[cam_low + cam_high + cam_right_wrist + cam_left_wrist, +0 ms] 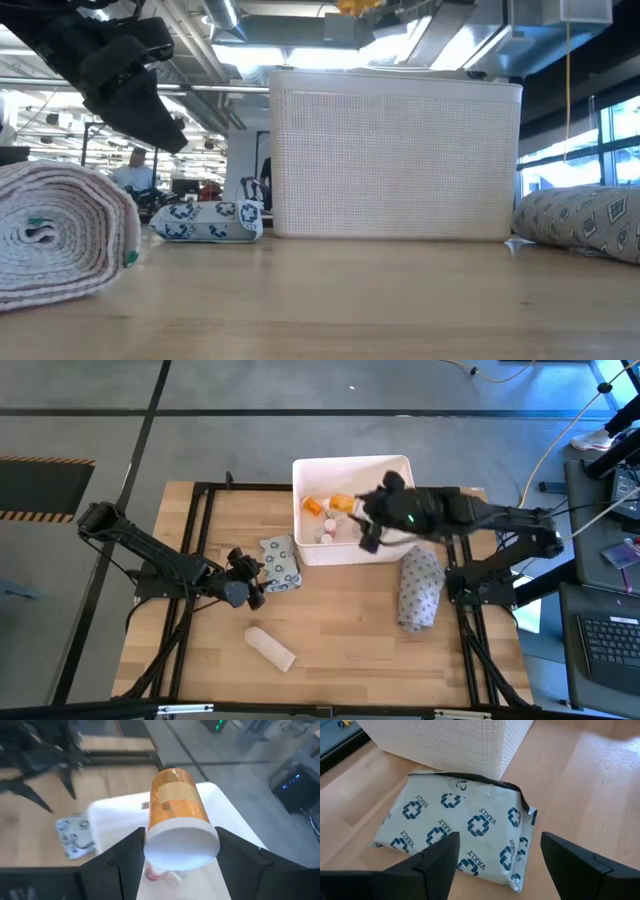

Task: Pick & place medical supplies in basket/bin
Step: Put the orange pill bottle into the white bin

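My right gripper [180, 835] is shut on an orange pill bottle [175, 802] with a white cap, above the white bin [350, 465]. In the high view that gripper [372, 525] hangs over the bin, where more orange bottles [315, 506] and small white items lie. A flat grey packet [460, 832] printed with blue circles lies flat on the table against the bin's near left corner. My left gripper [500, 840] stands open just above the packet's near side, without touching it. A white roll [270, 648] lies on its side near the front. My right gripper pinches the orange pill bottle between its two fingers at the cap end [200, 827], one finger on each side. The bottle lies along the fingers, its white cap toward the wrist and its orange body pointing away. It is lifted clear, above the bin.
A grey patterned roll of cloth [420, 588] lies on the table to the right of the bin, under my right arm. The white roll [60, 235] fills the near left in the low view. Bare wood lies between the two rolls.
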